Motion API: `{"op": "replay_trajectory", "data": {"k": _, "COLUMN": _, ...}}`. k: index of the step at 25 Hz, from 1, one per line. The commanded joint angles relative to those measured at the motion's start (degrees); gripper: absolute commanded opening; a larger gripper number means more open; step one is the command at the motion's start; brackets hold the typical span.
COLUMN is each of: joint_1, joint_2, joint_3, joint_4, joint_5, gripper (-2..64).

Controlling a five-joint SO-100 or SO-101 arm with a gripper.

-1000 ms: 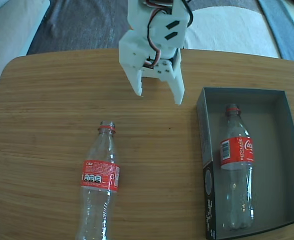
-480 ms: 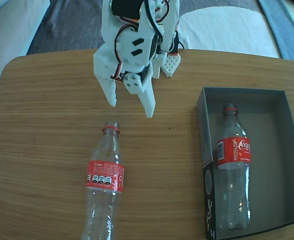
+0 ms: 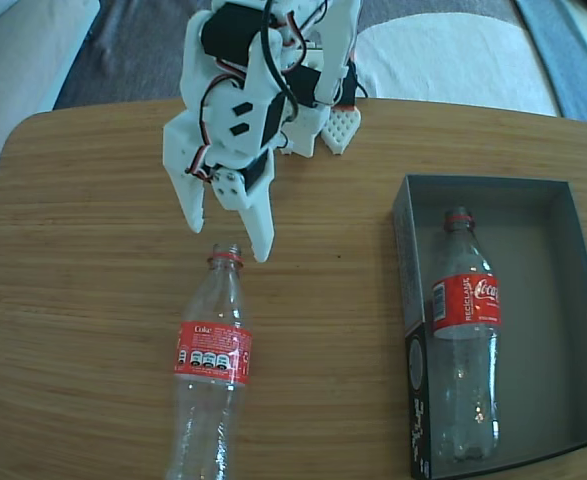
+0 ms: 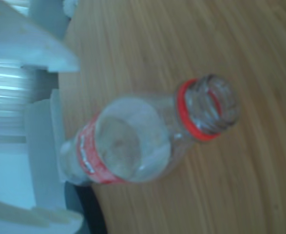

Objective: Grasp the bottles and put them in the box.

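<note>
In the fixed view the gripper (image 3: 229, 242) is seen above the table (image 3: 83, 290) with its two white fingers spread apart and nothing held between them, so it is taken as released and empty. The loose bottle (image 3: 211, 362) is laid flat on the wood, directly below the fingertips in the picture, its open mouth with the red neck ring pointed up toward the gripper and its base run off toward the bottom edge. Its long axis is lined up roughly with the arm's reach, tipped a little to the left at the base. The finger at the right of the view is placed just beside the neck, and whether it touches cannot be told; the finger at the left is set a little further off. In the wrist view the same bottle (image 4: 147, 146) is looked at almost end-on, mouth nearest, label behind, with white finger parts at the left edge. The second bottle (image 3: 463, 340) is already lain inside the box (image 3: 405, 250), neck toward the far wall, well apart to the right. One bottle is judged done, one left. For the coming grasp the jaws are judged to need carrying further along the axis, over the neck or shoulder, and closing across the bottle, not along it
</note>
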Motion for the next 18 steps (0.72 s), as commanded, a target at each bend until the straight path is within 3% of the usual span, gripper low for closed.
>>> {"op": "replay_trajectory", "data": {"k": 1, "joint_1": 0.5, "joint_2": 0.6, "joint_3": 0.0, "joint_4": -3.0, "joint_5": -0.2, "gripper": 35.8}}
{"op": "replay_trajectory", "data": {"k": 7, "joint_1": 0.5, "joint_2": 0.6, "joint_3": 2.5, "joint_4": -6.6, "joint_5": -0.2, "gripper": 35.6}}
{"op": "replay_trajectory", "data": {"k": 18, "joint_1": 2.5, "joint_2": 0.5, "joint_3": 6.1, "joint_4": -7.7, "joint_5": -0.3, "gripper": 36.2}}
